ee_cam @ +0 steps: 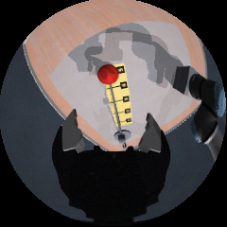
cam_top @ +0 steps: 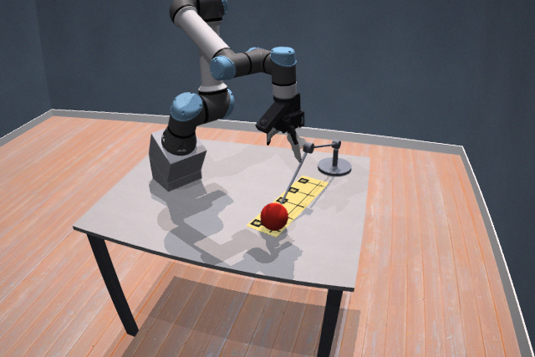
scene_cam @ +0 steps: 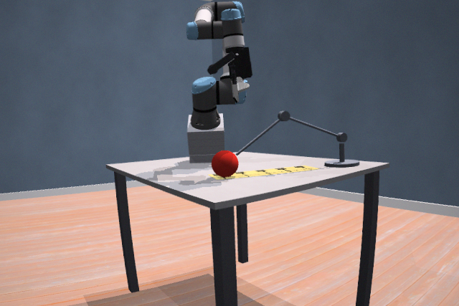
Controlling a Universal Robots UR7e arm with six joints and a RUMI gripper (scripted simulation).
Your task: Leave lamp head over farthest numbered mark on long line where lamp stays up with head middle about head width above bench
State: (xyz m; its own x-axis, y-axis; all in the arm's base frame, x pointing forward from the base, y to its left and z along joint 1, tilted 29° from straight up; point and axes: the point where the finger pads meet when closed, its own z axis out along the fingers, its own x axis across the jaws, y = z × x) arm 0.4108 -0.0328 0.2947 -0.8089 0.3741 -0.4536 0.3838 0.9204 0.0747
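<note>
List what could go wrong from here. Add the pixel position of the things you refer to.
- Lamp may sink: its head (cam_top: pixel 273 216) (scene_cam: pixel 224 163) (ee_cam: pixel 108 74) is out near the strip's (cam_top: pixel 317 183) (scene_cam: pixel 309 168) (ee_cam: pixel 129 105) far end, and nothing grips it.
- Gripper (cam_top: pixel 282 152) (ee_cam: pixel 112 111) is open and high above the table; a careless descent might knock the elbow joint (cam_top: pixel 308 147) (scene_cam: pixel 283 115).
- The smooth round head could slip or roll out of the jaws when grasped.
</note>
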